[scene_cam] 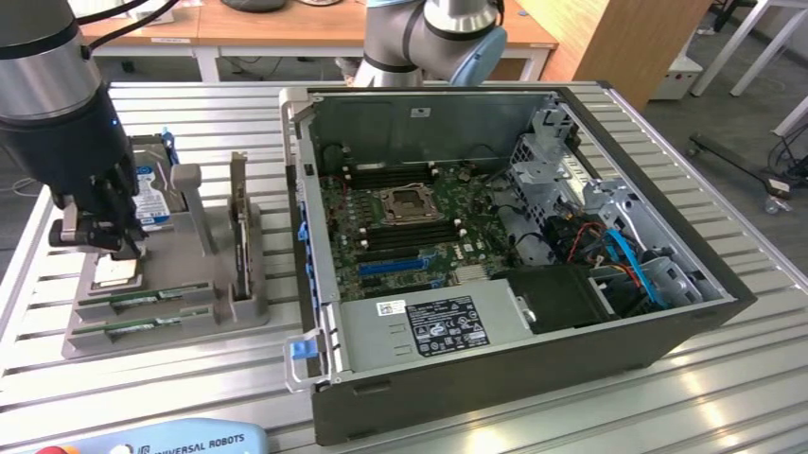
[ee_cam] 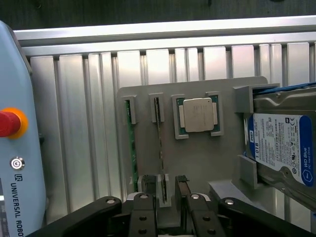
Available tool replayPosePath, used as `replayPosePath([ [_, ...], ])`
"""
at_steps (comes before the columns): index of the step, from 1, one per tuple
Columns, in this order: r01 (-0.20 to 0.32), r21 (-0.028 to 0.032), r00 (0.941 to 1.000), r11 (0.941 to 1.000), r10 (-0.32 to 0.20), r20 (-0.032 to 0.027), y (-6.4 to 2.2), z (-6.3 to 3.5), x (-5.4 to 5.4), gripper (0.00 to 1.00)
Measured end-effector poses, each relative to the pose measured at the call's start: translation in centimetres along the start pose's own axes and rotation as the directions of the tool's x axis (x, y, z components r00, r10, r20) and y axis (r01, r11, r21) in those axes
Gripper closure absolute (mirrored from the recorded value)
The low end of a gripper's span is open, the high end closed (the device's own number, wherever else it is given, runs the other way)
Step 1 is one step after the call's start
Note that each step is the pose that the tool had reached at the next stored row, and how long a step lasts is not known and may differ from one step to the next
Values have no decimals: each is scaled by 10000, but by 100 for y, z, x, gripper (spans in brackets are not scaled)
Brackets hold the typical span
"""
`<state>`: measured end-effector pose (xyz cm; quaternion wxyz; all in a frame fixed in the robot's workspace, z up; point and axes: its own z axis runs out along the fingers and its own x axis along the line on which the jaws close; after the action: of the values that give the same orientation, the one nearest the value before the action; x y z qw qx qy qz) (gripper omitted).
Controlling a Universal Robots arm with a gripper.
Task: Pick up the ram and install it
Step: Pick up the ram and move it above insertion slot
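Two green ram sticks stand on edge in slots of a grey holder (ee_cam: 197, 163). One ram stick (ee_cam: 159, 129) lies beside the CPU chip (ee_cam: 197, 114), the other ram stick (ee_cam: 131, 148) further out. My gripper (ee_cam: 165, 183) hovers open over the holder, its two black fingers (ee_cam: 148, 186) on either side of the end of the stick nearer the CPU, not touching it. In the exterior view the gripper (scene_cam: 98, 244) hangs above the holder at the left, with the ram sticks (scene_cam: 131, 301) just in front of it.
A silver hard drive with a blue label (ee_cam: 279, 148) and a dark expansion card (scene_cam: 237, 222) stand in the same holder. The open computer case (scene_cam: 505, 236) with its motherboard (scene_cam: 404, 222) fills the middle of the slatted table. A teach pendant (ee_cam: 15, 148) lies nearby.
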<state>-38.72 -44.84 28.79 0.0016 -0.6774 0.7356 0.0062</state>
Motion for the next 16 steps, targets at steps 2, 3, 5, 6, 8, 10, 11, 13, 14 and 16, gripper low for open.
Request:
replayPosePath([
  [2, 0, 0, 10000, 10000, 0, 0, -2, 0, 16, 71],
  [3, 1, 0, 10000, 10000, -1, -1, -2, 0, 22, 71],
  [5, 0, 0, 10000, 10000, 0, 1, -3, 0, 37, 71],
  [6, 0, 1, 10000, 10000, 0, 0, -4, 0, 49, 71],
  [8, 0, 0, 10000, 10000, 0, 0, -6, -1, 75, 71],
  [10, 1, 0, 10000, 10000, -1, 0, -9, -1, 102, 71],
  [11, 1, 1, 10000, 10000, -1, 0, -10, -1, 115, 71],
  [13, 0, 1, 10000, 10000, 0, 0, -12, -1, 145, 71],
  [14, 0, 0, 10000, 10000, 0, 0, -13, -2, 160, 71],
  [16, 0, 1, 10000, 10000, 0, 0, -16, -2, 188, 71],
])
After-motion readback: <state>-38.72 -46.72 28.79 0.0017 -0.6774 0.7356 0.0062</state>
